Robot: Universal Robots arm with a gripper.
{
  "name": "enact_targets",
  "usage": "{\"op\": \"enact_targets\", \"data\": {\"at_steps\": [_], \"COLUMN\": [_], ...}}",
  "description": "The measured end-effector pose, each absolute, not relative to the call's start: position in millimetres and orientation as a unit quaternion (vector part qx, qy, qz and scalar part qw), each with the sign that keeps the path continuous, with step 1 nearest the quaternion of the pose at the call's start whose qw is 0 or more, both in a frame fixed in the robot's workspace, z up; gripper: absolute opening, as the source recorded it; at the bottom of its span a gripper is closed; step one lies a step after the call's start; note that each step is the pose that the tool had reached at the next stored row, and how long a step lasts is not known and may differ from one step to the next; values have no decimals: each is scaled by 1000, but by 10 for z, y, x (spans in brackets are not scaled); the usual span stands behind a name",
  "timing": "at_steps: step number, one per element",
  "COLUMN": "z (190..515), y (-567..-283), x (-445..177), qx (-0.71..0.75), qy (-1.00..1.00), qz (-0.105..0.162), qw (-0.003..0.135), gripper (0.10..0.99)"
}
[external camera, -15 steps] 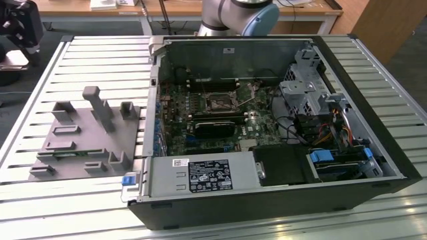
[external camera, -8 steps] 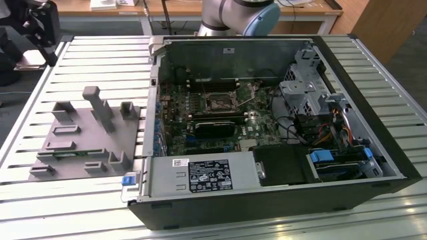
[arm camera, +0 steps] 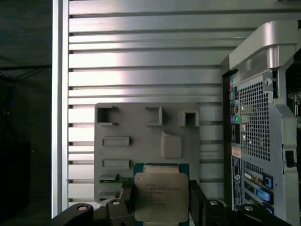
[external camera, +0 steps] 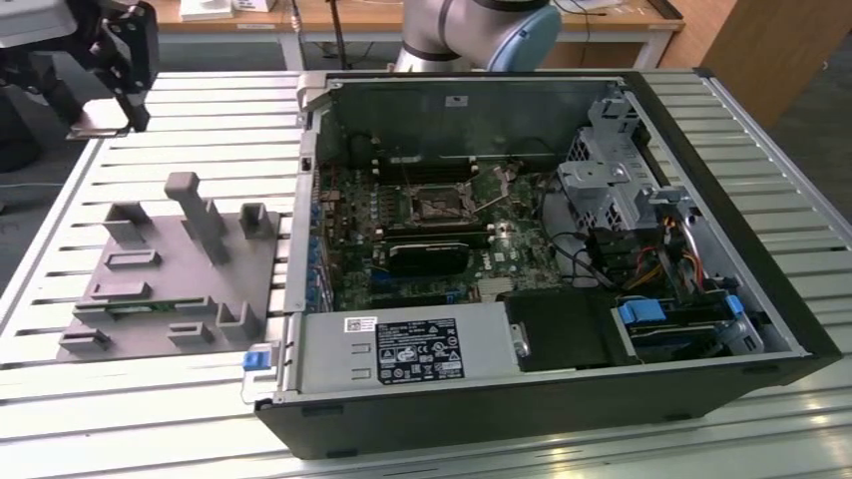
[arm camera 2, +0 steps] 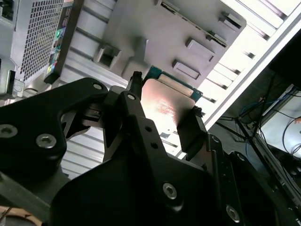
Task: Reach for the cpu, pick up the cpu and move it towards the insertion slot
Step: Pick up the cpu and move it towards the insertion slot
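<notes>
Fingers (arm camera 2: 190, 132): clenched on the cpu (arm camera: 160, 197), one pad on each of two opposite edges; silvery top faces both wrist views
Cpu location: held in the air at the upper corner of the exterior view's left, high above the grey tray (external camera: 160, 299)
Cpu attitude: held roughly flat; it is square, so no long axis applies; in the first wrist view its edges run parallel to the tray edges and to the computer case (external camera: 466, 95) wall
Insertion slot (external camera: 437, 203): on the board inside the open computer case, between the case's far wall and the black finned block (external camera: 426, 256)
Governing relation: the insertion slot lies well apart from the cpu, toward the exterior view's right and farther from that camera
Intervening structure: the case side wall on the exterior view's left stands between the held cpu and the insertion slot, so the path has to clear its rim
Task stage (judgement): grasp and lift appear complete; the transfer toward the insertion slot is barely begun
Risk (judgement): edge grip only, so a knock against the case rim could shift the cpu between the pads
</notes>
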State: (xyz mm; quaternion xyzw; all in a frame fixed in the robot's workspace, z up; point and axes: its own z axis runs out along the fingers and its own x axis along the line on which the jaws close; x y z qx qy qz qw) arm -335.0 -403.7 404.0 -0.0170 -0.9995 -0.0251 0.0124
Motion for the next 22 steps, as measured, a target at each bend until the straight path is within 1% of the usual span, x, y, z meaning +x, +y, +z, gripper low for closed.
{"op": "enact_targets", "data": {"at_steps": [22], "z": [3934], "y": [-4037], "x": [-2532], "qx": [-17], "qy": [-999], "qz": [-27], "qw": [16], "gripper": [545]}}
